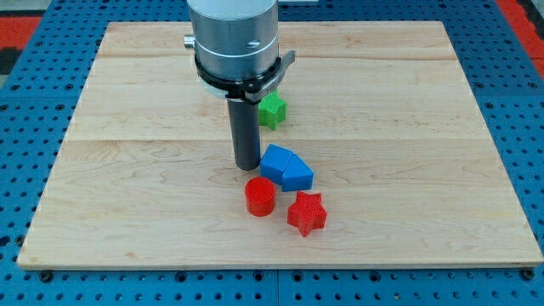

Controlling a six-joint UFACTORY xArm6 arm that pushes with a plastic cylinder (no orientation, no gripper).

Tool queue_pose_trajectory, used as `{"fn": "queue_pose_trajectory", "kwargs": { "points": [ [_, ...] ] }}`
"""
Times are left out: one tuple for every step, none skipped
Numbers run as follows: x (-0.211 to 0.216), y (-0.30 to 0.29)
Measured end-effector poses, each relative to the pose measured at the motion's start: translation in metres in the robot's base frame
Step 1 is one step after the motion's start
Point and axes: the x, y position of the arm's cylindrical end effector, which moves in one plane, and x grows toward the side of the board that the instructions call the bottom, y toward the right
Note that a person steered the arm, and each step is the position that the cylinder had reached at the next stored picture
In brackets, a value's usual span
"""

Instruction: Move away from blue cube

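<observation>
My tip (pixel 247 165) rests on the wooden board just left of the blue blocks, almost touching them. A blue cube (pixel 276 161) and a blue wedge-shaped block (pixel 296 175) sit pressed together near the board's middle, right of my tip. A red cylinder (pixel 260 196) stands just below my tip. A red star block (pixel 307 212) lies to the right of the cylinder. A green star block (pixel 272 109) sits above and right of my tip, partly hidden behind the arm.
The wooden board (pixel 127 170) lies on a blue pegboard (pixel 25 127). The arm's grey body (pixel 235 38) hangs over the board's top middle and hides part of it.
</observation>
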Motion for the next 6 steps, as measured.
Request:
{"fn": "queue_pose_trajectory", "kwargs": {
  "points": [
    [0.0, -0.003],
    [0.0, -0.003],
    [0.003, -0.011],
    [0.015, -0.062],
    [0.092, -0.054],
    [0.114, -0.031]
  ]
}}
